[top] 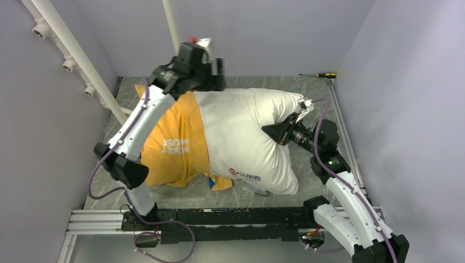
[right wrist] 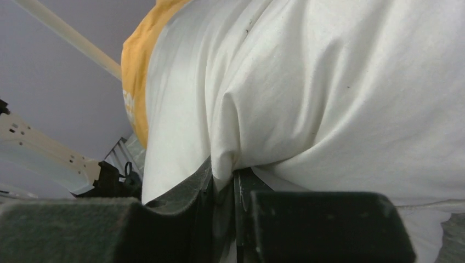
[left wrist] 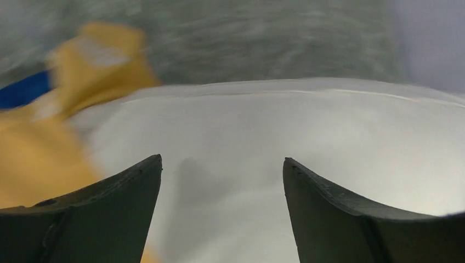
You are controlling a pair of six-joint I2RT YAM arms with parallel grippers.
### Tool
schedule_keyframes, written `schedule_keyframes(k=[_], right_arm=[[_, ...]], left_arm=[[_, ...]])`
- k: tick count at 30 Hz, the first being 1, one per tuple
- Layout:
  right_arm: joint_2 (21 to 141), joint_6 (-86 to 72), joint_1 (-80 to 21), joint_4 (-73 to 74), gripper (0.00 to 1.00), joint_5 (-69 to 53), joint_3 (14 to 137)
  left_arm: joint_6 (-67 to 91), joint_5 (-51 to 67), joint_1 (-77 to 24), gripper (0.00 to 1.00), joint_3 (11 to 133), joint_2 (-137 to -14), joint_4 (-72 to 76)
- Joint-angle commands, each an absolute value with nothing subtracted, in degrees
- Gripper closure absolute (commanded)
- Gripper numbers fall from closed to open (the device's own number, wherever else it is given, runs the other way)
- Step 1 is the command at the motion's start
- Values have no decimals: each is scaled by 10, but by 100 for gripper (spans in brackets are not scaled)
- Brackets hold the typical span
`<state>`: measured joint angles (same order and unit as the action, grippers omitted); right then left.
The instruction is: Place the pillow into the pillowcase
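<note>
The pillow (top: 241, 131) sat with one end inside the yellow pillowcase (top: 173, 142). The right gripper (right wrist: 224, 172) was clamped on a fold at its other end. The left gripper (left wrist: 222, 159) hung wide apart just over it, empty.

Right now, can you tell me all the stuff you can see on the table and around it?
pillow: one, white with a small red-and-blue logo, middle of the table, left end inside the pillowcase
pillowcase: one, yellow-orange with white letters and a bit of blue showing, pulled over the pillow's left end
screwdriver: one, yellow-and-black handle, far right corner of the table
table: one, grey marbled, under everything
poles: a few, white, far left
left hand: one, black, open over the pillow
right hand: one, black, pinching a fold of the pillow on its right side
</note>
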<state>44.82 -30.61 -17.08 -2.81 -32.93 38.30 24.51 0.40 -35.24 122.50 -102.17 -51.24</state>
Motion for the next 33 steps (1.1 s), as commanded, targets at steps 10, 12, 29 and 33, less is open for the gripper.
schedule_keyframes(k=[10,12,29,33], right_arm=[[449,-282,-185,-17,81,-368,400],[450,-282,-185,-16,80,-368,403],[417,-166,-185,189,0,-87,632],[516,-128,-185,135,0,-209,705]], left_arm=[[282,-93,-203,15,1048,-946,-554],[276,-63,-199,34,1028,-943,-539],[231,93,-213,100,1038,-864,-445],[231,142,-243,100,1017,-850,-395]])
